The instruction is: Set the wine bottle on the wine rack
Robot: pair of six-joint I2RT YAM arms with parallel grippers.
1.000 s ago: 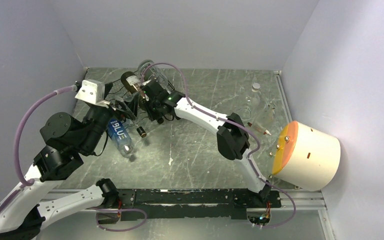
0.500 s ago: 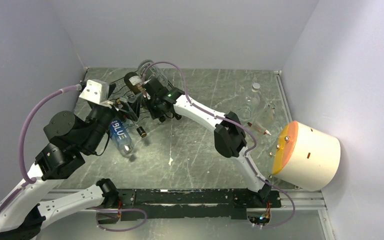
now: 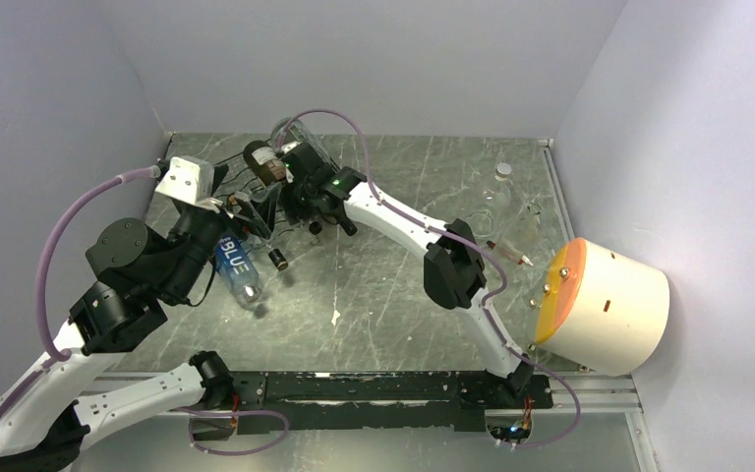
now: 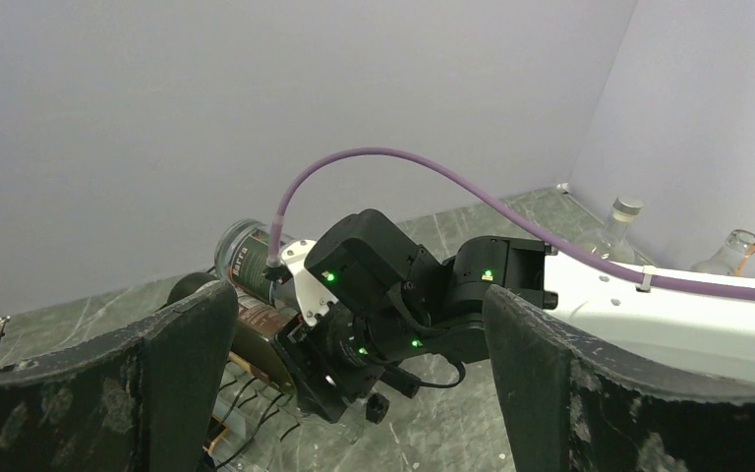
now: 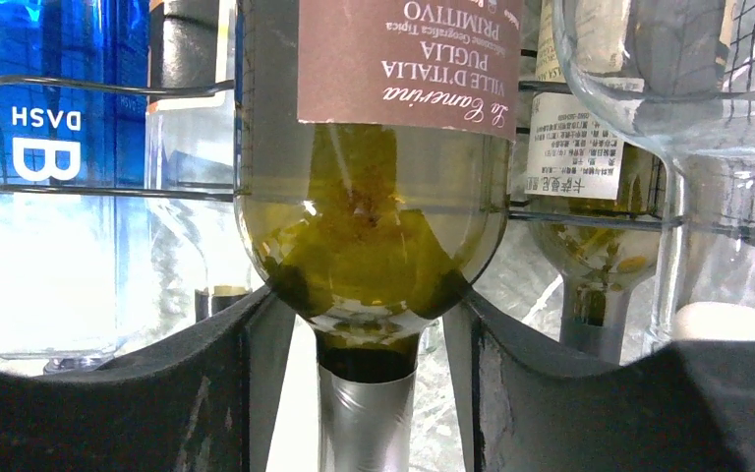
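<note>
In the top view, the rack (image 3: 241, 187) stands at the upper left of the frame. The left claw (image 4: 354, 293) beside it gapes wide, with nothing between its fingers. In the right wrist view, a blue bottle (image 5: 59, 147) lies at the left of the rack. The wine bottle (image 5: 374, 226) lies at the centre of it, neck toward the camera. The right claw (image 5: 359, 305) is parted, one finger (image 5: 206, 403) on each side of the neck with a gap showing on both sides. Another labelled bottle (image 5: 580, 157) lies to the right, then clear glass (image 5: 668, 88).
</note>
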